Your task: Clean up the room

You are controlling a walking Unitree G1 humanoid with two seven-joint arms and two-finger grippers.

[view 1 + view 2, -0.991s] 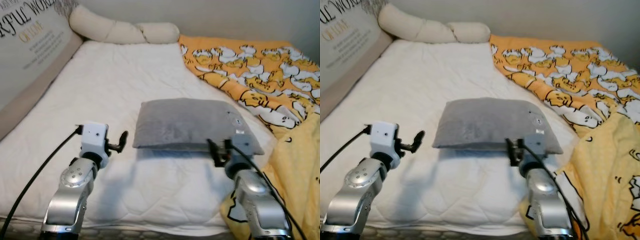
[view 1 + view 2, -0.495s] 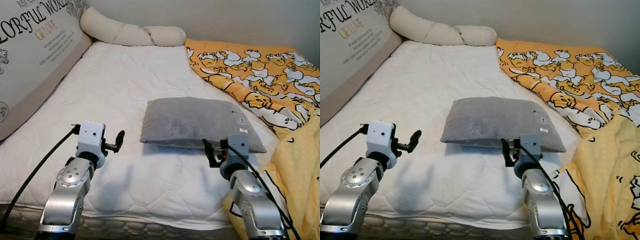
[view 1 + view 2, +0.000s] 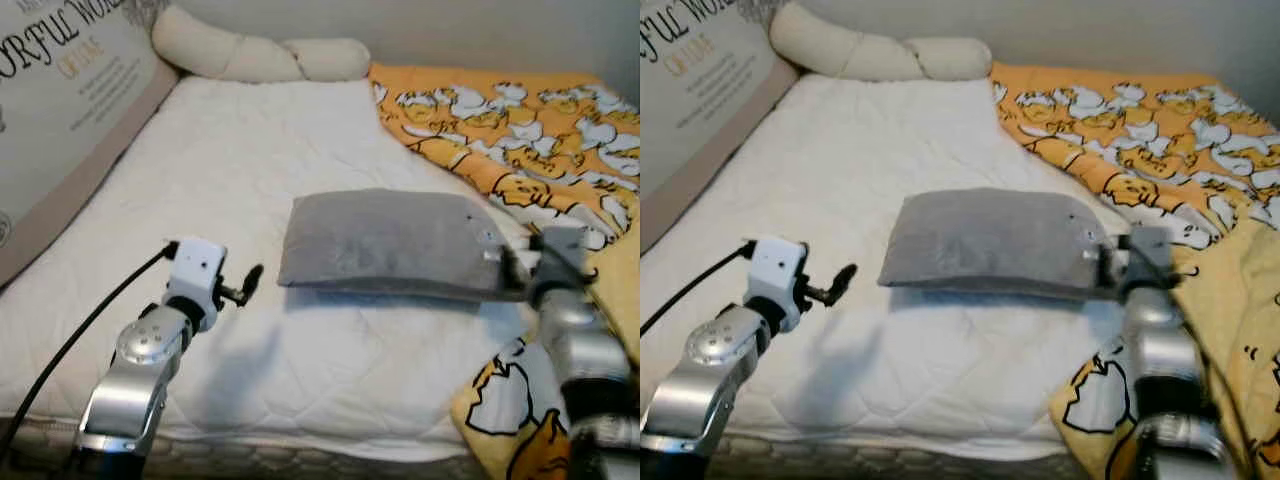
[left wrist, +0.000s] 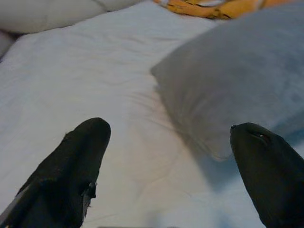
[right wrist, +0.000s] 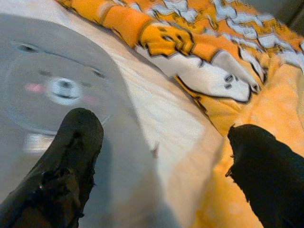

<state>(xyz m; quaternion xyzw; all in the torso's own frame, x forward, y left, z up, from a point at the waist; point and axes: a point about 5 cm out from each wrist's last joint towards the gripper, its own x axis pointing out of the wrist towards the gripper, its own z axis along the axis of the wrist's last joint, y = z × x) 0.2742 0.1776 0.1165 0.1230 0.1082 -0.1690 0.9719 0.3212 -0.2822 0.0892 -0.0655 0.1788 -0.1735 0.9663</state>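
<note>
While the grey pillow (image 3: 392, 243) lies flat on the white mattress (image 3: 250, 170) | left gripper (image 3: 248, 283) spread, pillow's near corner just ahead | right gripper (image 5: 161, 156) spread at pillow's other end (bear-face patch beside one finger) | yellow duck blanket (image 3: 520, 130) beyond

A home bedroom: a bed with a white quilted mattress pad (image 3: 250, 180), a grey pillow (image 3: 390, 245), a long bolster (image 3: 250, 55) and a yellow cartoon blanket (image 3: 510, 130).
</note>
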